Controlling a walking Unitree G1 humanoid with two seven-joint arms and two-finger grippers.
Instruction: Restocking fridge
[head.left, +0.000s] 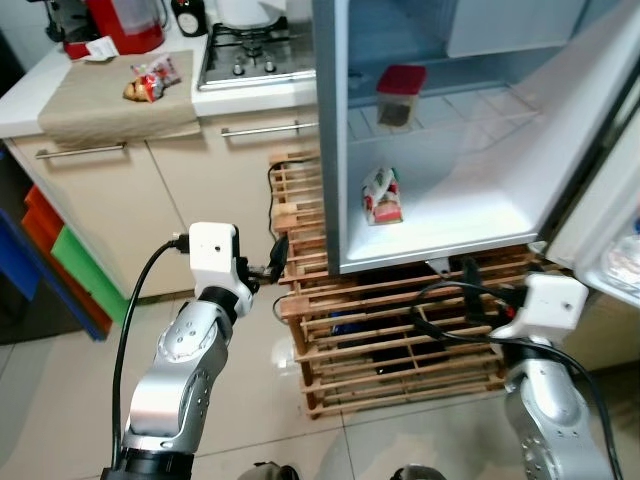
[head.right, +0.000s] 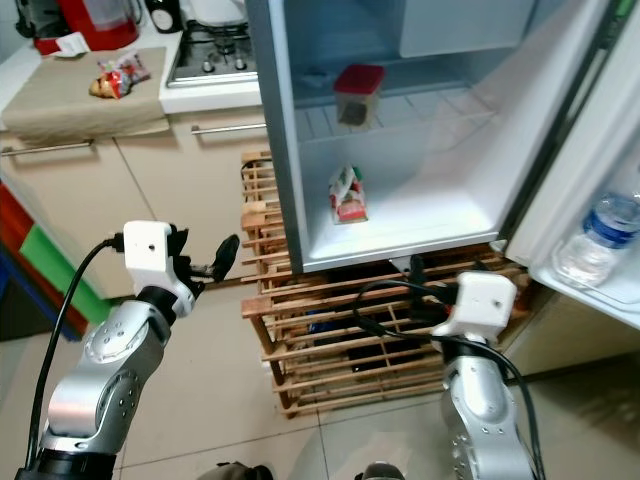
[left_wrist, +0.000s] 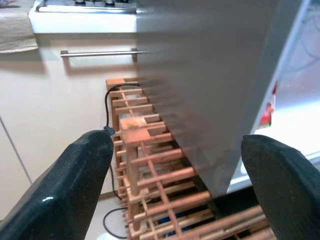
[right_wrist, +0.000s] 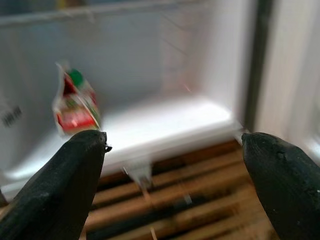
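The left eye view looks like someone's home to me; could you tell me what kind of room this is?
Most likely a home kitchen: an open fridge standing on a wooden crate, a gas hob set in the countertop, and cabinets with bar handles below.

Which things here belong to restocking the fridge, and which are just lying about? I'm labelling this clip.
Job: fridge, red-lidded jar, red and green packet, water bottle, snack packet on the counter, open left gripper, open right gripper.

Lying about: wooden crate, stove, red appliance.
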